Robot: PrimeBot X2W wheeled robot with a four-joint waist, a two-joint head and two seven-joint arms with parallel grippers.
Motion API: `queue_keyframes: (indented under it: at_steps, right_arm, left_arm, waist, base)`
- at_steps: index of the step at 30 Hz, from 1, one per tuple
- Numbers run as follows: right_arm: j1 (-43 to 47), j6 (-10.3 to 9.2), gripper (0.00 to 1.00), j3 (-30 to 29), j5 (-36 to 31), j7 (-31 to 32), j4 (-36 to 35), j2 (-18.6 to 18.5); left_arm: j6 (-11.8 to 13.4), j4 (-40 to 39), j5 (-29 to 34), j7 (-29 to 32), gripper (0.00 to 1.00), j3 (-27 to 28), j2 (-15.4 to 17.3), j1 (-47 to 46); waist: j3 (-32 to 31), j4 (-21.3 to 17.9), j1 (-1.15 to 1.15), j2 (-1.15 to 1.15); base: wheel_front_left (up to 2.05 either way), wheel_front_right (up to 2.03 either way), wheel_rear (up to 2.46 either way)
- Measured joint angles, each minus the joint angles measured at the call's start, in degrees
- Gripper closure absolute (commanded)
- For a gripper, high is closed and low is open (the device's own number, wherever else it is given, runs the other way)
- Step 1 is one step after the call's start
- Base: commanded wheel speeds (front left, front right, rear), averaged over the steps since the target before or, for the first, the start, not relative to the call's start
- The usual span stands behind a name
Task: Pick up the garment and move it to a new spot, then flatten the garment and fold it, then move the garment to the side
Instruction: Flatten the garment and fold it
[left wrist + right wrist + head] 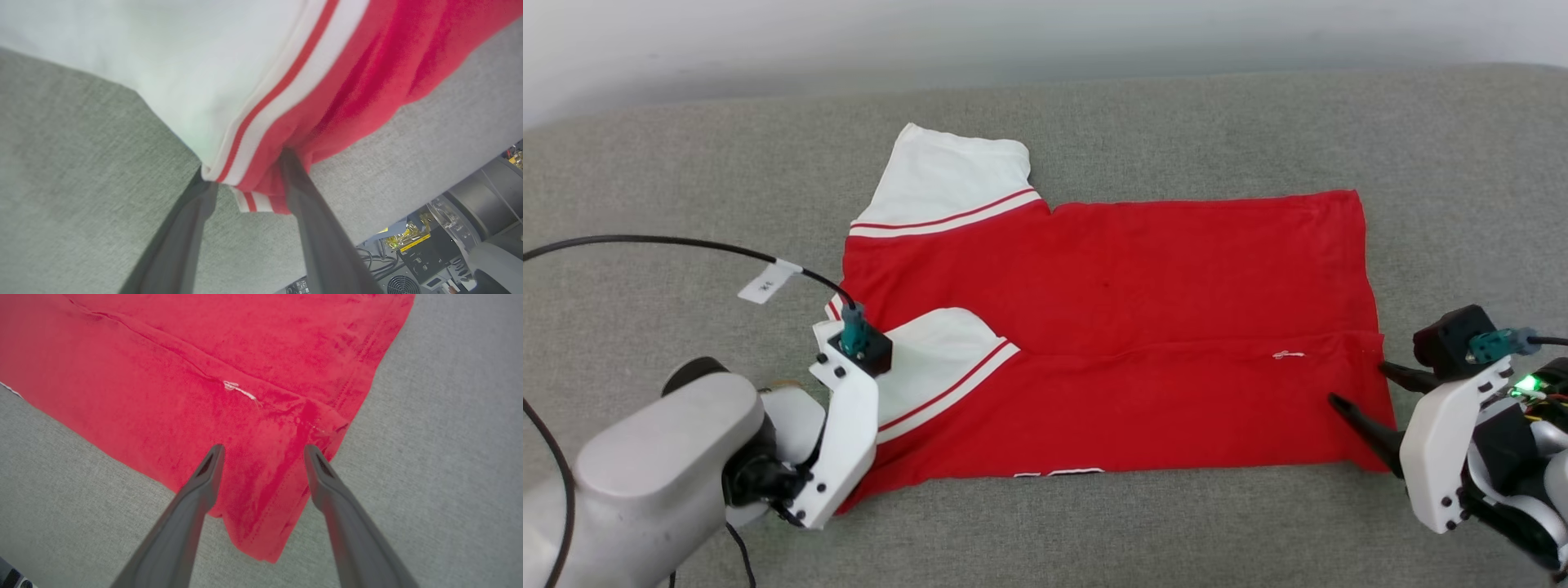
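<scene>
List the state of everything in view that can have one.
garment: lying on the grey surface, partly folded, near edge turned over, one white sleeve folded onto the red body, other sleeve spread flat.
left end effector: fingers apart, astride the garment's sleeve-side edge; grip unclear.
right end effector: open, fingertips over the garment's hem corner, holding nothing.

Bare cushion (1176, 122) rings the shirt (1111, 278) — wide beyond it, a narrower strip in front. A cable (670, 241) arcs over the left side; left gripper (245, 171) and right gripper (1356, 382) block the near corners.
</scene>
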Motion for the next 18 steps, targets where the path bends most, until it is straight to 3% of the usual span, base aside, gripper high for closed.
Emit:
queue_keyframes:
  at_steps: [6, 14, 18]
  right_arm:
    - [-2.3, 0.00, 0.00, 0.5, 2.4, 4.1, -1.5, -4.1]
    - [-7.2, 0.00, 0.00, 5.6, 7.3, 21.3, -4.3, -12.6]
    - [-9.6, 0.00, 0.00, 7.4, 9.9, 28.9, -3.9, -14.0]
  left_arm:
    - [0.0, -3.1, 1.4, -0.6, 1.00, -0.8, 1.0, 1.0]
    - [0.0, -8.3, 2.2, -1.0, 1.00, -1.1, 2.8, 1.3]
    - [0.0, -9.9, 3.0, -1.1, 1.00, -1.1, 2.9, 0.0]
  waist:
    - [-2.4, 0.5, 0.00, 0.00]
    - [-4.1, 1.9, 0.00, 0.00]
    - [-2.8, 2.5, 0.00, 0.00]
  base:
    - [0.00, 0.00, 0.00]
    - [0.00, 0.00, 0.00]
    - [0.00, 0.00, 0.00]
